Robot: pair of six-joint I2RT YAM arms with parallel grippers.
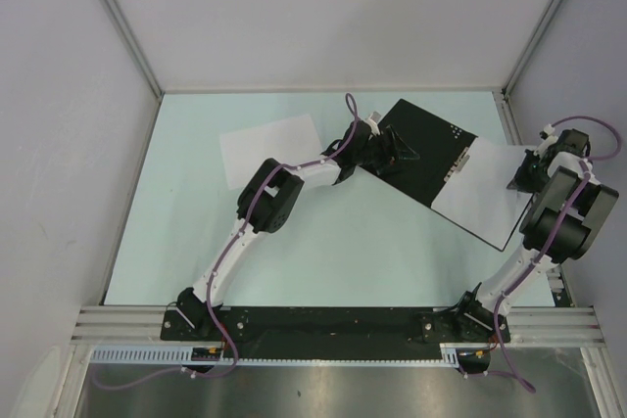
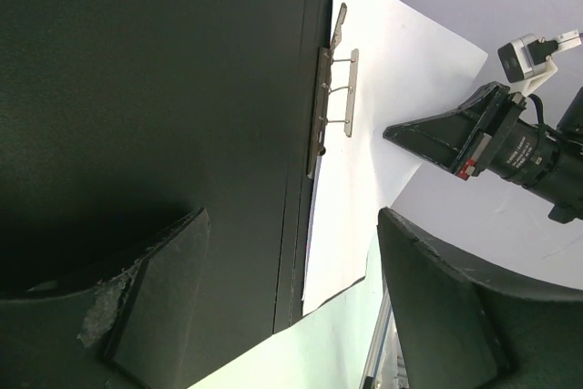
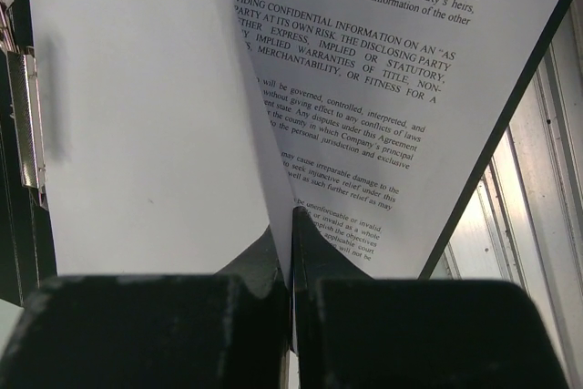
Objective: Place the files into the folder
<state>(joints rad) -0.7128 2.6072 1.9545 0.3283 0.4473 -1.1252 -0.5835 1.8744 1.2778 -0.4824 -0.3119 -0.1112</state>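
The folder (image 1: 416,149) lies open at the back right, black inside up, with small white dots. Two files lie on its right half: a nearly blank sheet (image 1: 480,188) over the text sheet (image 3: 401,88). My right gripper (image 1: 516,178) is shut on the raised edge of the blank sheet (image 3: 137,116), pinched between its fingertips (image 3: 291,225). My left gripper (image 1: 400,152) hovers open and empty over the folder's black left half (image 2: 155,88), also seen in its wrist view (image 2: 291,316). A third white sheet (image 1: 269,149) lies on the table left of the folder.
A metal clip (image 2: 332,88) sits at the folder's spine, also in the right wrist view (image 3: 27,125). The right gripper (image 2: 455,134) shows in the left wrist view. Grey walls close in the table; a rail (image 1: 333,320) runs along the near edge.
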